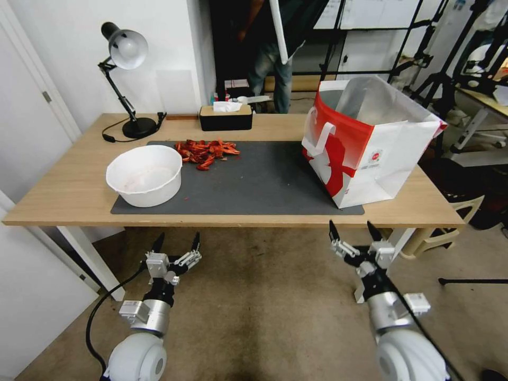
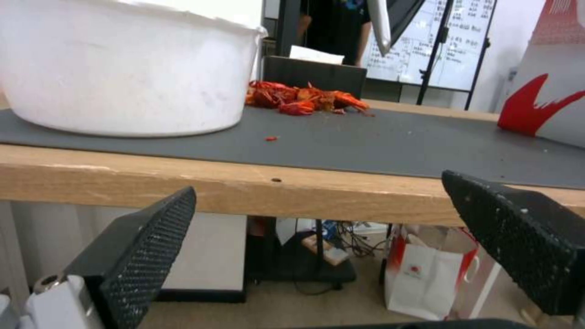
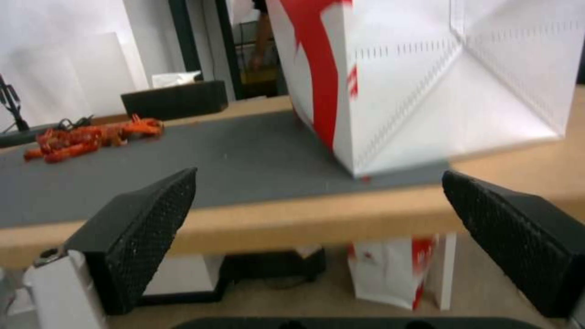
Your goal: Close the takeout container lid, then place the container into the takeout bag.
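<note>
The takeout bag (image 1: 370,143) stands open on the right end of the table, red and white with a silvery lining and white strap handles. Its side shows in the left wrist view (image 2: 548,105) and its white corner close up in the right wrist view (image 3: 427,68). The takeout container and its lid are out of view. My left gripper (image 1: 177,242) is open just short of the table's front edge, in front of the white bowl (image 1: 144,174). My right gripper (image 1: 355,228) is open too, just short of the front edge near the bag's corner. Both hold nothing (image 2: 318,183) (image 3: 320,173).
A dark grey mat (image 1: 264,180) covers the middle of the wooden table (image 1: 63,196). A pile of red shells (image 1: 206,152) lies to the right of the bowl. A black desk lamp (image 1: 127,53) and a black tissue box (image 1: 226,116) stand at the back. Another bag (image 2: 427,274) sits on the floor under the table.
</note>
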Robot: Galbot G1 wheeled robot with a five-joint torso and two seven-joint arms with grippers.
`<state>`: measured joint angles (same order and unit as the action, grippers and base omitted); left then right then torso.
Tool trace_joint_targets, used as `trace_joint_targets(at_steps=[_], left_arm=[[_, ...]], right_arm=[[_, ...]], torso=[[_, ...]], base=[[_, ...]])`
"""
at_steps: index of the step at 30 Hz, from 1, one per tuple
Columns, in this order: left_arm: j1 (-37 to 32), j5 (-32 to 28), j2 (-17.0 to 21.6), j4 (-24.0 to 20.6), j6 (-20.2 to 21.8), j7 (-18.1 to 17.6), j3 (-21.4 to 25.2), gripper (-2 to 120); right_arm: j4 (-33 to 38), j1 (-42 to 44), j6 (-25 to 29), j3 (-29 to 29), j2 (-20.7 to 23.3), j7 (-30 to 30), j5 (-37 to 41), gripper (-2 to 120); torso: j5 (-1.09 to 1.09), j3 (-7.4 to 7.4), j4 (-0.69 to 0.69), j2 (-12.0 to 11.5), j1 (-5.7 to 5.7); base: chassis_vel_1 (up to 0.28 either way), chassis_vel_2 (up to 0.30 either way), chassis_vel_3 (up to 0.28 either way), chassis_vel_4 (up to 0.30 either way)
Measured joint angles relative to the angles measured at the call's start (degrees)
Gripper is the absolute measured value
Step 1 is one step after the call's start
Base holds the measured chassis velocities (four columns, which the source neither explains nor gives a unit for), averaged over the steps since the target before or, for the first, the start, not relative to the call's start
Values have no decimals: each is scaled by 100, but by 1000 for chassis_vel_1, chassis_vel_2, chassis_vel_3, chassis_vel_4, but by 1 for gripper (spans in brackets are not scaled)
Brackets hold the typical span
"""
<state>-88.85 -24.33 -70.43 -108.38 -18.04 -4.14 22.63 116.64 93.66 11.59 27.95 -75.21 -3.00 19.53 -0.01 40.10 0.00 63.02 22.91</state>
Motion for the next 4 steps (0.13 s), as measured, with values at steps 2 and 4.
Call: trace_joint_targets(at_steps=[2,4], left_arm=[[-4,0,4,0,-19,10,4,100],[-19,0,10,0,-46,28,9,100]], right_arm=[[-69,37,77,-16,-66,21,-32,100],[-176,75,195,-37,-155,44,-63,100]], torso=[[1,0,0,0,0],[0,0,0,0,0]], base=[[0,0,0,0],[0,0,0,0]])
